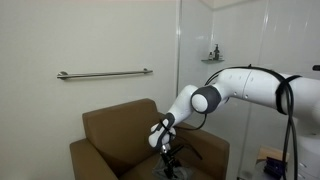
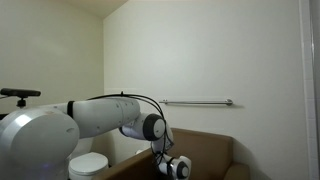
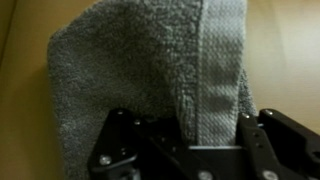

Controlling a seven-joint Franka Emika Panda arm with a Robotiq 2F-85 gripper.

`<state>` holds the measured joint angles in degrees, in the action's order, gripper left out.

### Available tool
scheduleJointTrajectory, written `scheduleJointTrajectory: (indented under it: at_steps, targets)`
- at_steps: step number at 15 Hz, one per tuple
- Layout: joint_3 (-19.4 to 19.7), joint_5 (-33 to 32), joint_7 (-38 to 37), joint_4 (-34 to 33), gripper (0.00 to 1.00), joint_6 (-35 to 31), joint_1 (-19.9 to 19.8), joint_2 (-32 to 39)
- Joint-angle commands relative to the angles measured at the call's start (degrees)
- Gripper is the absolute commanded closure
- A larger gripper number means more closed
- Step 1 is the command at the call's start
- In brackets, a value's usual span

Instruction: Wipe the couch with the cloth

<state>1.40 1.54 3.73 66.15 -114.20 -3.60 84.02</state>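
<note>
The wrist view is filled by the grey cloth (image 3: 140, 70), gathered up in front of the tan couch (image 3: 290, 60) surface. My gripper (image 3: 205, 130) is shut on a woven band of the cloth, which runs down between the black fingers (image 3: 252, 135). In an exterior view the arm reaches down over the brown couch (image 1: 115, 135), with the gripper (image 1: 172, 158) low over the seat cushion; the cloth is hard to make out there. In the other exterior view the arm (image 2: 178, 166) hangs in front of the couch (image 2: 215, 150) back.
A metal grab bar (image 1: 105, 73) is fixed to the white wall above the couch. A small shelf (image 1: 212, 57) with items hangs on the wall. A white toilet (image 2: 88, 165) stands beside the couch. The couch arms rise on both sides of the seat.
</note>
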Motion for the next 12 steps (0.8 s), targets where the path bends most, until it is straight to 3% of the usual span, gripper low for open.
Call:
scheduleJointTrajectory:
  at_steps: [1, 6, 12]
  targets:
    - [0.8, 0.2, -0.8, 1.4, 0.96, -0.3, -3.1, 0.0]
    - [-4.4, 1.8, 1.9, 0.5, 0.96, -2.2, -2.9, 0.0]
    - [-11.3, 1.8, 4.3, -0.9, 0.96, -6.8, 4.4, 0.0]
